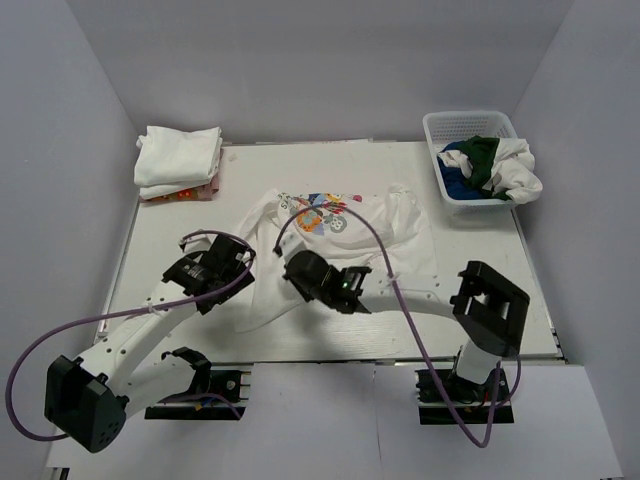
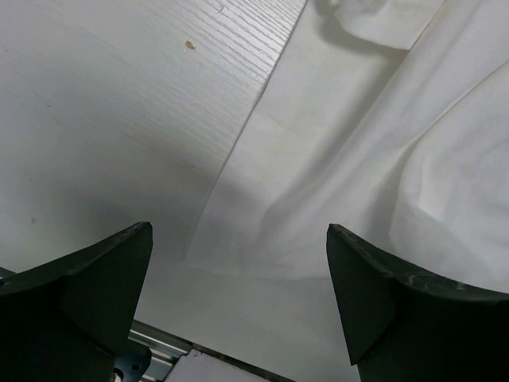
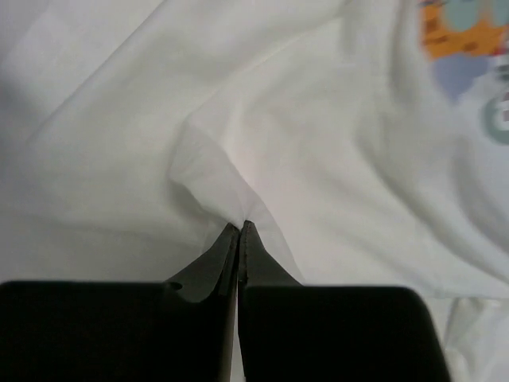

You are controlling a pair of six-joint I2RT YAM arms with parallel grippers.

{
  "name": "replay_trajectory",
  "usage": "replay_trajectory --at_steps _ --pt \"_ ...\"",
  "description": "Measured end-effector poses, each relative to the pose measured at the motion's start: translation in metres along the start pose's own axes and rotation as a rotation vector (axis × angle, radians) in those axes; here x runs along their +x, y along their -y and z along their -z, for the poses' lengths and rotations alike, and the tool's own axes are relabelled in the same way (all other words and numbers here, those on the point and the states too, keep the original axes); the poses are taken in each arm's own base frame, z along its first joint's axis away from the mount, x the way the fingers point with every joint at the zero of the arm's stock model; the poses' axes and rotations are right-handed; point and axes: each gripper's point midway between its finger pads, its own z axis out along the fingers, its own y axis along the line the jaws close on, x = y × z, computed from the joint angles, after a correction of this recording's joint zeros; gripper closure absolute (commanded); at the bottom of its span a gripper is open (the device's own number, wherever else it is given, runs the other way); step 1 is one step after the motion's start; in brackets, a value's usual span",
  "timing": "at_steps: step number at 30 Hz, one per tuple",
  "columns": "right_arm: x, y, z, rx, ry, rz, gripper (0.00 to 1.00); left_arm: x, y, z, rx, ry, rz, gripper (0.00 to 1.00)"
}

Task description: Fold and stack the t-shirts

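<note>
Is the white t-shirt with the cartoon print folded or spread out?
Spread out: the printed t-shirt lies open and wrinkled on the table, print up; the right gripper pinches its cloth.

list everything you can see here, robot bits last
printed t-shirt: 1, white with colourful cartoon print, spread at table centre
folded t-shirts: one stack, count unclear, mostly white, far left corner
basket: 1, white plastic lattice, far right corner
blue t-shirt: 1, royal blue, in basket
dark green t-shirt: 1, in basket, between blue and white
white t-shirt: 1, crumpled, spilling over basket's right rim
table: 1, white
cables: 2, purple, one along each arm
left fingers: 2, dark, open over the printed t-shirt's edge
right fingers: 2, dark, shut on a fold of the printed t-shirt
</note>
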Motion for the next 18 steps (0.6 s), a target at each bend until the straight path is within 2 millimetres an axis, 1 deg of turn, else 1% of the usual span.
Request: replay_trajectory --at_steps 2,3,6,8,11,12,13,14,15,17,18 --pt "-0.02 0.028 -0.001 0.052 0.036 -0.056 1.0 0.0 0.002 -0.002 -0.002 -0.001 -0.003 0.0" --pt "-0.03 0.045 -0.003 0.084 0.049 -0.084 1.0 0.0 0.003 -0.003 -0.002 -0.001 -0.003 0.0" --pt "-0.061 0.109 -0.012 0.198 0.085 -0.179 1.0 0.0 0.004 -0.008 -0.013 -0.004 -0.008 0.0" --pt "-0.087 0.16 -0.023 0.288 0.111 -0.23 1.0 0.002 0.004 -0.013 -0.029 -0.013 -0.024 0.0" --pt "-0.136 0.247 -0.039 0.431 0.187 -0.3 1.0 0.008 0.001 -0.022 -0.07 -0.045 -0.05 0.0" --pt "-0.151 0.28 -0.043 0.49 0.222 -0.327 0.98 0.011 -0.001 -0.024 -0.082 -0.059 -0.058 0.0" --pt "-0.168 0.314 -0.044 0.55 0.273 -0.354 0.81 0.015 -0.002 -0.026 -0.092 -0.077 -0.067 0.0" --pt "-0.177 0.34 -0.045 0.595 0.315 -0.373 0.39 0.019 -0.003 -0.027 -0.1 -0.096 -0.072 0.0" --pt "-0.176 0.371 -0.041 0.66 0.334 -0.389 0.1 0.023 -0.004 -0.028 -0.105 -0.114 -0.077 0.0" --pt "-0.163 0.399 -0.036 0.726 0.316 -0.389 0.1 0.032 -0.007 -0.03 -0.109 -0.153 -0.083 0.0" --pt "-0.154 0.409 -0.033 0.756 0.296 -0.388 0.1 0.038 -0.01 -0.031 -0.112 -0.175 -0.087 0.0"
